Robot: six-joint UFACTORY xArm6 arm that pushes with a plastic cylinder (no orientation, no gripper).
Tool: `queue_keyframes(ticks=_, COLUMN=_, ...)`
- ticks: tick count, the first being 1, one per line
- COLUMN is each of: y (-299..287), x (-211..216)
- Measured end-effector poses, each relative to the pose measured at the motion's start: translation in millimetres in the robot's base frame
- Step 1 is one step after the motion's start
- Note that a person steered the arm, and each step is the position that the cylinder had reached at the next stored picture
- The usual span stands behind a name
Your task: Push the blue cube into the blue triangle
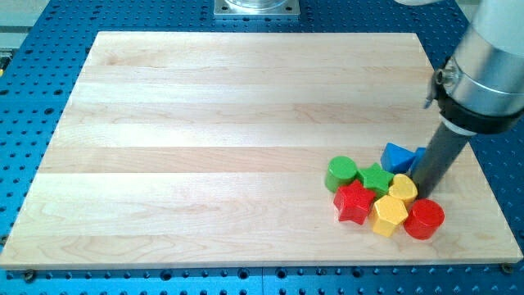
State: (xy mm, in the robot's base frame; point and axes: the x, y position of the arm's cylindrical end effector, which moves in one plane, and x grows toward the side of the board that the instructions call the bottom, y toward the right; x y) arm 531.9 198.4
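Observation:
The blue triangle (397, 156) lies at the view's right, at the top of a cluster of blocks. The blue cube (420, 155) sits right next to it on its right, mostly hidden behind my rod; only a sliver shows. My tip (424, 193) rests on the board just below the blue cube, beside the yellow block (403, 188) and above the red cylinder (424, 219). I cannot tell whether the cube touches the triangle.
A green cylinder (341, 173), green star (376, 178), red star (354, 201) and yellow hexagon (390, 215) are packed below and left of the blue triangle. The wooden board (205, 147) lies on a blue perforated table; its right edge is near the rod.

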Motion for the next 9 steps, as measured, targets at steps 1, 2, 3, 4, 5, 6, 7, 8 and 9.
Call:
queue_keyframes(ticks=1, y=13.4, x=8.3)
queue_keyframes(ticks=2, y=-2.6, x=11.2)
queue_keyframes(ticks=3, y=-24.6, x=11.2)
queue_keyframes(ticks=4, y=-2.2, x=7.3)
queue_keyframes(ticks=5, y=46.0, x=-18.4)
queue_keyframes(ticks=6, y=66.7, x=-18.9)
queue_keyframes(ticks=7, y=80.1, x=-14.4)
queue_keyframes(ticks=8, y=118.2, x=-56.3)
queue_keyframes(ticks=9, y=102.8, x=-73.3)
